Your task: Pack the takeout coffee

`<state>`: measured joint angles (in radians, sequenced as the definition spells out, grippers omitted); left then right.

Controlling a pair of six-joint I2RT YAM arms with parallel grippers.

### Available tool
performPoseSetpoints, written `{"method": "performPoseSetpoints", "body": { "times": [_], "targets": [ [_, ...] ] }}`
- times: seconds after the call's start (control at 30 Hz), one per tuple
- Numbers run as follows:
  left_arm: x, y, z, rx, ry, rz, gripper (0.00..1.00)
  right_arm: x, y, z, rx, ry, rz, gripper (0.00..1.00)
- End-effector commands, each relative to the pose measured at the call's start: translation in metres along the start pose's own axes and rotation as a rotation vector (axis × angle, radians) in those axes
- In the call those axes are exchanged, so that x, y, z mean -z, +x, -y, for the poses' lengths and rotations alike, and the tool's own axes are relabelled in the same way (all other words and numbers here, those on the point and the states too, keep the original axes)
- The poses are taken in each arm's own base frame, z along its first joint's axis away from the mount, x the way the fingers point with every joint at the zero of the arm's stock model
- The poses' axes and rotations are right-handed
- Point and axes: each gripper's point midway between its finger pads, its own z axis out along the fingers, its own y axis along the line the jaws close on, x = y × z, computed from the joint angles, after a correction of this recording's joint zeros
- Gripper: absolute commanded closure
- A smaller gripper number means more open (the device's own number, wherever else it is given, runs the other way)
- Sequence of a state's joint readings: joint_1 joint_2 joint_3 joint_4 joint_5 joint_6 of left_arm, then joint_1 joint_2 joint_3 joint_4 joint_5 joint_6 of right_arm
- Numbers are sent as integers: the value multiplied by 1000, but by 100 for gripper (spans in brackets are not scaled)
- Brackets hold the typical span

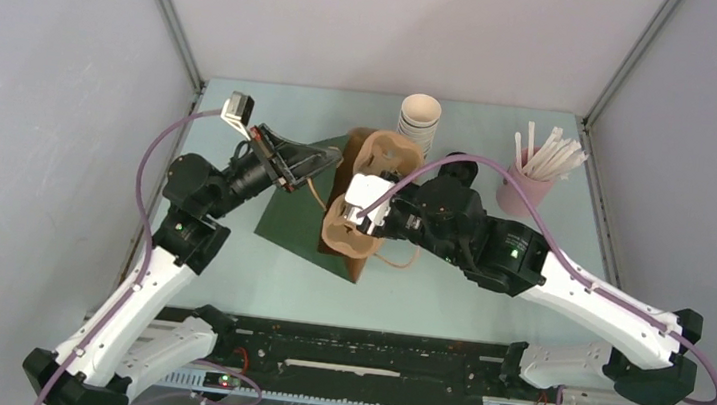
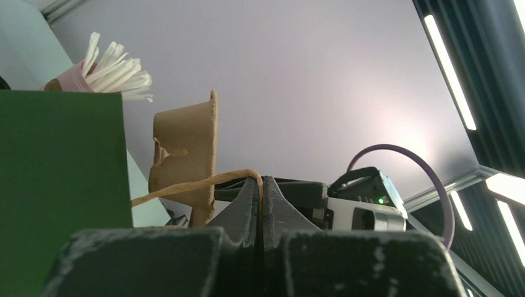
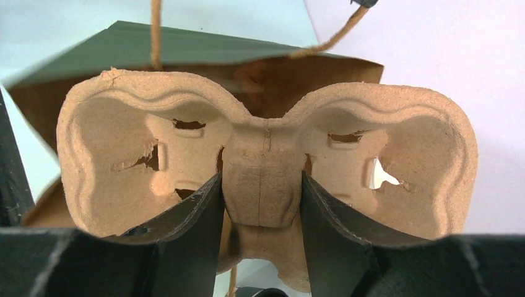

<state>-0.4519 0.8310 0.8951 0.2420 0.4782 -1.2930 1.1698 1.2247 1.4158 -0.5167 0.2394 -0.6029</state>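
Note:
The takeout coffee is partly in view behind my right arm. A green paper bag (image 1: 293,214) with a brown inside lies in the middle of the table. My left gripper (image 1: 335,164) is shut on the bag's twisted paper handle (image 2: 186,185), which runs between the closed fingertips of the left gripper (image 2: 262,183). A brown moulded cup carrier (image 1: 366,168) stands on edge at the bag's mouth. My right gripper (image 3: 262,185) is shut on the carrier's middle bridge (image 3: 261,154), with both empty cup wells facing the camera and the bag (image 3: 186,43) behind them.
A stack of white-rimmed cups (image 1: 420,118) stands at the back. A pink cup of white straws (image 1: 529,185) stands at the back right, also in the left wrist view (image 2: 111,69). Grey enclosure walls close in the table on three sides.

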Motion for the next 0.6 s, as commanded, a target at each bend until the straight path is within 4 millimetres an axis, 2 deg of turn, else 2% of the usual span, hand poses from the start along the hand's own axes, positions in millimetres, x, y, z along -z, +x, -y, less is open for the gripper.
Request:
{"method": "performPoseSetpoints", "body": {
  "times": [0.0,0.1,0.2,0.43,0.57],
  "targets": [
    [0,10,6,19,52,-48,100,16,-12,16,53,12,67,46],
    [-3,12,4,50,64,-53,100,19,-7,26,54,46,47,46],
    [-5,13,8,69,87,-56,100,18,5,25,46,70,-8,46],
    [-13,23,18,107,132,-102,100,20,16,9,77,50,-30,46],
    [-14,26,15,120,130,-116,100,23,16,11,70,15,19,46]
  ]
}}
